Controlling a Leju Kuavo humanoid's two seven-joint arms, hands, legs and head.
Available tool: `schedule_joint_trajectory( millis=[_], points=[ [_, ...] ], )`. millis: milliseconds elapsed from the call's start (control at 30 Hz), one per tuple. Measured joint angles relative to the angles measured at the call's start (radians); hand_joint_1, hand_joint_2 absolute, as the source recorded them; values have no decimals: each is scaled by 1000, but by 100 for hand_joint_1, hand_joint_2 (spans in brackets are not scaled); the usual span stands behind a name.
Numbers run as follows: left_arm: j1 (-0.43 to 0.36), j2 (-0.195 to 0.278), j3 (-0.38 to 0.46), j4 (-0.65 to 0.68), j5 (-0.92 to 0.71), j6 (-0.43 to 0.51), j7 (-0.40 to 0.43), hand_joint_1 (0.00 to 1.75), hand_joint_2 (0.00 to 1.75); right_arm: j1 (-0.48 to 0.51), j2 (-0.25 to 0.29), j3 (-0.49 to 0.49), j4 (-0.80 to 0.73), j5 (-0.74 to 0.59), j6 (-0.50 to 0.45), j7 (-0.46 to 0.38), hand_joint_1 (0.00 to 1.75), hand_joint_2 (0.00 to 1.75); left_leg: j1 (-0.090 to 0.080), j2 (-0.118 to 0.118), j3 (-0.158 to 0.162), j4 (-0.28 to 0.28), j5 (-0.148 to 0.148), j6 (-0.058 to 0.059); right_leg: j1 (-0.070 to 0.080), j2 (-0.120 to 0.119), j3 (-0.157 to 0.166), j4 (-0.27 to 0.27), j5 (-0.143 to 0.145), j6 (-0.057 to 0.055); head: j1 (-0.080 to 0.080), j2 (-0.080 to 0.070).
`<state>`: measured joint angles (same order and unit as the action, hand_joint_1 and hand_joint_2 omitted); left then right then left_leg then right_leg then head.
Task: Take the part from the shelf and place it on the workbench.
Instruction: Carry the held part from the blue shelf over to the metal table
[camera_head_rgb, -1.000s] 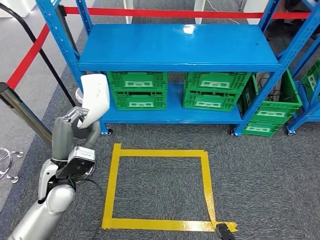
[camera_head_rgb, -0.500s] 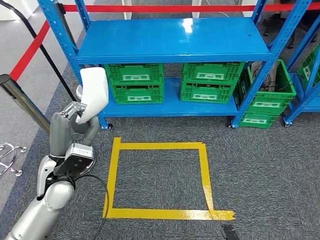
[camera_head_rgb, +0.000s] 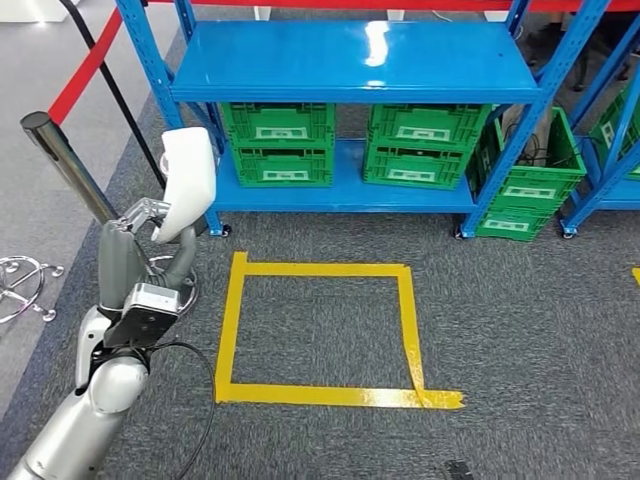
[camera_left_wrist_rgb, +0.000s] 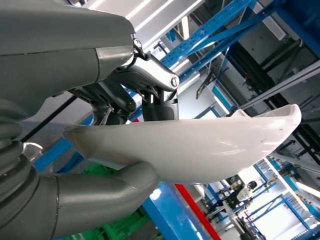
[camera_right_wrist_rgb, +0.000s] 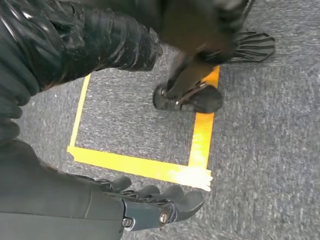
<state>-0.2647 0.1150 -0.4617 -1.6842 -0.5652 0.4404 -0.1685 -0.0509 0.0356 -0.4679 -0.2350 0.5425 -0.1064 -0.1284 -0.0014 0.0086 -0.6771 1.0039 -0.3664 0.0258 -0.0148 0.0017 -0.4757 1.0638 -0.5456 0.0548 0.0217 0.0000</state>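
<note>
Head view: left hand (camera_head_rgb: 140, 222) raised, fingers clasping the white part (camera_head_rgb: 186, 181), held upright in front of the blue shelf (camera_head_rgb: 351, 62), off its left post. Against the earlier frame, the whole scene had shifted; the camera moved.

Left wrist view: thumb and fingers (camera_left_wrist_rgb: 151, 82) pinched the part (camera_left_wrist_rgb: 196, 147).

Right wrist view: right hand (camera_right_wrist_rgb: 158, 205) hung empty above yellow floor tape (camera_right_wrist_rgb: 143, 167), fingers extended.

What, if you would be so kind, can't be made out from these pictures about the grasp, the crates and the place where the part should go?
- White part: in the head view it hides some of the left hand's fingers; how the fingers wrap it stays unclear.
- Green crates on the shelf: the blue shelf top covers their tops, so their contents are hidden.
- Crate labels: too small to read.
- Workbench: outside every frame.
- Right hand: fingers partly cut off by the arm.
</note>
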Motion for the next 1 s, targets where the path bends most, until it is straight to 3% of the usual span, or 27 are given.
schedule_joint_trajectory(
  millis=[33,67,133,167,200,267,300,333,367,400,467,533,567,633,667,700,733,800,833,867,900,933,967,1000],
  points=[
    [0,1,2,-1,3,2,-1,175,175,1,0,-1,1,-1,1,-1,0,175,-1,0,-5,2,11,-5,1,2,35,-57,-18,-5,-1,0],
    [1,2,3,-1,5,4,-3,175,175,3,0,-2,3,-2,2,-2,0,175,-1,0,-7,2,21,-10,3,5,50,-86,-31,-11,-2,0],
    [3,4,4,-2,10,7,-6,175,175,9,1,-5,7,-4,4,-5,0,175,1,-2,-11,2,27,-20,4,4,30,-85,-20,-30,-4,0],
    [6,6,6,-2,12,8,-7,175,175,11,2,-6,8,-5,4,-6,0,175,2,-3,-17,16,1,-26,3,1,20,-83,-11,-40,-5,0],
    [8,7,8,-2,14,8,-9,175,175,14,2,-7,9,-6,5,-7,0,175,4,-4,-25,48,-45,-32,2,-3,7,-83,2,-49,-7,0],
    [11,10,12,-2,19,9,-11,175,175,16,3,-9,10,-7,4,-10,0,175,7,-5,-44,169,-166,-39,5,-6,-19,-79,30,-60,-10,0],
    [11,11,13,-2,21,9,-12,175,175,16,3,-10,11,-8,4,-12,0,175,8,-5,-50,238,-202,-41,7,-7,-36,-76,44,-61,-10,0],
    [11,12,14,-2,23,9,-12,175,175,17,3,-12,11,-8,3,-13,0,175,8,-5,-49,292,-212,-41,9,-7,-54,-71,56,-61,-10,0],
    [12,13,14,-2,23,9,-12,175,175,17,3,-13,11,-8,3,-13,0,175,8,-5,-36,316,-197,-39,11,-8,-76,-65,68,-61,-11,0],
    [12,14,14,-2,24,9,-12,175,175,17,3,-14,12,-8,2,-12,0,175,7,-5,-8,306,-170,-34,13,-8,-97,-58,78,-60,-11,0],
    [11,14,16,-2,27,10,-12,175,175,18,4,-15,12,-5,2,-9,0,175,2,-7,93,191,-140,-18,18,-8,-128,-47,95,-57,-11,0],
    [9,14,18,-3,29,11,-13,175,175,19,5,-17,13,-3,2,-5,0,175,-5,-9,193,45,-164,-5,19,-6,-144,-42,113,-48,-9,0],
    [9,14,18,-4,29,11,-13,175,175,19,6,-19,13,-3,2,-3,0,175,-9,-9,216,2,-176,-1,18,-6,-150,-43,124,-41,-9,0],
    [9,14,18,-4,30,12,-14,175,175,22,6,-23,15,-3,2,0,0,175,-11,-6,208,-24,-163,6,14,-5,-162,-47,141,-30,-10,0],
    [10,14,18,-4,31,13,-14,175,175,24,6,-24,16,-3,2,1,0,175,-10,-4,196,-29,-149,12,13,-4,-171,-41,127,-25,-9,0],
    [11,14,18,-4,31,14,-14,175,175,26,6,-25,17,-3,2,2,0,175,-7,-1,182,-34,-134,18,13,-3,-182,-20,94,-22,-8,0],
    [11,14,19,-4,32,15,-14,175,175,28,6,-26,18,-3,2,2,0,175,-6,1,167,-36,-120,23,12,-2,-195,21,42,-18,-6,0],
    [13,14,19,-4,34,16,-14,175,175,30,6,-26,19,-2,3,4,0,175,-7,1,133,-35,-94,27,9,-3,-218,146,-49,-12,-3,0],
    [15,14,19,-4,36,16,-15,175,175,30,6,-26,19,-1,5,4,0,175,-8,1,116,-34,-82,26,9,-3,-223,206,-58,-10,-2,0],
    [16,14,19,-4,39,16,-15,175,175,30,6,-27,19,0,11,3,0,175,-9,2,98,-32,-71,24,9,-3,-221,246,-33,-8,-2,0],
    [17,14,19,-4,41,15,-15,175,175,30,6,-28,19,1,19,-1,0,175,-9,2,81,-30,-60,22,9,-3,-207,257,11,-8,-2,0],
    [19,14,19,-4,42,12,-15,175,175,30,5,-29,19,4,29,-7,0,131,-9,3,65,-26,-49,19,9,-3,-176,234,52,-8,-2,0],
    [20,14,19,-5,42,10,-15,175,175,30,4,-29,19,7,39,-15,0,87,-9,3,52,-22,-38,16,9,-3,-124,174,66,-9,-2,0],
    [20,14,19,-7,42,7,-15,175,175,31,3,-30,19,11,46,-23,0,44,-10,3,41,-15,-30,12,10,-3,-58,85,52,-11,-2,0]
  ],
)
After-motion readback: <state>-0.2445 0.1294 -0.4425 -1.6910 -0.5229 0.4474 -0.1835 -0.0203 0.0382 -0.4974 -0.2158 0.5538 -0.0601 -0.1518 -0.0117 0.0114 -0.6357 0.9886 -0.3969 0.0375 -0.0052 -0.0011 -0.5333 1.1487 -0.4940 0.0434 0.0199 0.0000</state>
